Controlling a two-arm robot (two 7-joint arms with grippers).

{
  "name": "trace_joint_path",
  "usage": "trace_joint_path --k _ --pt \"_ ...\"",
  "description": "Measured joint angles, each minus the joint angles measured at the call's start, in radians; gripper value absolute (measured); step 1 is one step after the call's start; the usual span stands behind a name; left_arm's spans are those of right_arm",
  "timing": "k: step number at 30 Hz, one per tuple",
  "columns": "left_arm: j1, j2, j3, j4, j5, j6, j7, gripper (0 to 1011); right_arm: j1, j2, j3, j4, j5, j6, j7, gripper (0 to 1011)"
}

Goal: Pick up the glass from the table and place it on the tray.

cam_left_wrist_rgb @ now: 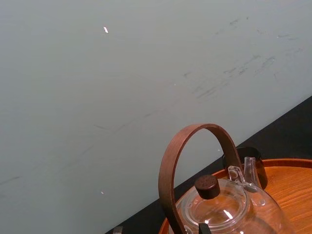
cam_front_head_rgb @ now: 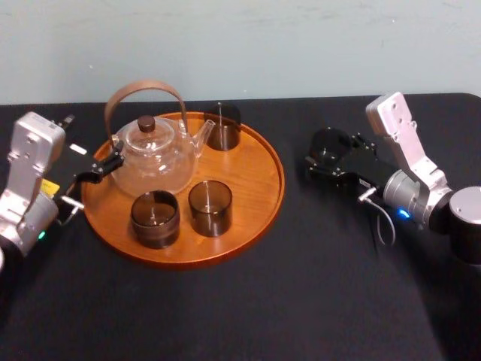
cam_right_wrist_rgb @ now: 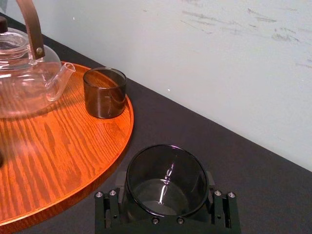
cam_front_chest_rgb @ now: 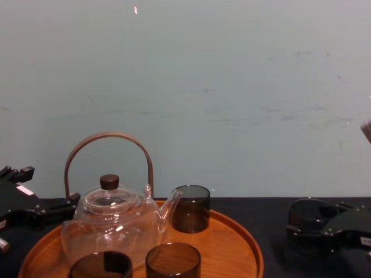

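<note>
So the right gripper (cam_right_wrist_rgb: 165, 196) had its two black fingers (cam_right_wrist_rgb: 220, 204) clamped on either side of a dark smoky glass (cam_right_wrist_rgb: 165, 168), mouth up, pressed against the walls as far as I could see. From the head view that gripper (cam_front_head_rgb: 323, 161) and the glass (cam_front_head_rgb: 329, 143) sat over the black table (cam_front_head_rgb: 301, 286), off to the right of the tray (cam_front_head_rgb: 279, 180) with a clear strip of cloth between them, so the glass wasn't on the tray. Honestly couldn't tell whether its bottom was touching the cloth or hanging just above it. The chest view had the same glass (cam_front_chest_rgb: 306, 213) low on the right with the gripper (cam_front_chest_rgb: 316, 233) wrapped around it, roughly level with the tray's rim (cam_front_chest_rgb: 255, 249). The tray was a big round orange-brown wooden one with a low rim, and it was pretty full: a clear glass teapot (cam_front_head_rgb: 154, 154) with a brown hoop handle and a dark knob on the lid stood on its left half, spout aimed right. Three other glasses (cam_front_head_rgb: 210, 208) like the held one stood upright on it too, one at the back by the spout and two side by side at the front. The left gripper (cam_front_head_rgb: 109, 162) was parked over the tray's left edge, right next to the teapot's body. Behind it all was a plain pale wall (cam_front_head_rgb: 301, 45).
</note>
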Motion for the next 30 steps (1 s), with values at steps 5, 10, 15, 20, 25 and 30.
trace_joint_path --k 5,10,15,20,25,30 --pt "0.000 0.000 0.000 0.000 0.000 0.000 0.000 1009 -0.008 0.005 -0.002 -0.021 0.005 0.004 -0.002 931" --pt "0.000 0.000 0.000 0.000 0.000 0.000 0.000 1010 -0.009 0.008 -0.007 -0.046 0.006 0.012 -0.003 931" --pt "0.000 0.000 0.000 0.000 0.000 0.000 0.000 1009 -0.008 0.011 -0.014 -0.069 0.006 0.020 -0.004 932" --pt "0.000 0.000 0.000 0.000 0.000 0.000 0.000 1010 -0.004 0.009 -0.024 -0.088 0.005 0.024 -0.003 931" --pt "0.000 0.000 0.000 0.000 0.000 0.000 0.000 1009 0.009 0.001 -0.044 -0.100 0.000 0.024 0.005 931" --pt "0.000 0.000 0.000 0.000 0.000 0.000 0.000 1010 0.026 -0.012 -0.065 -0.098 -0.006 0.024 0.012 931"
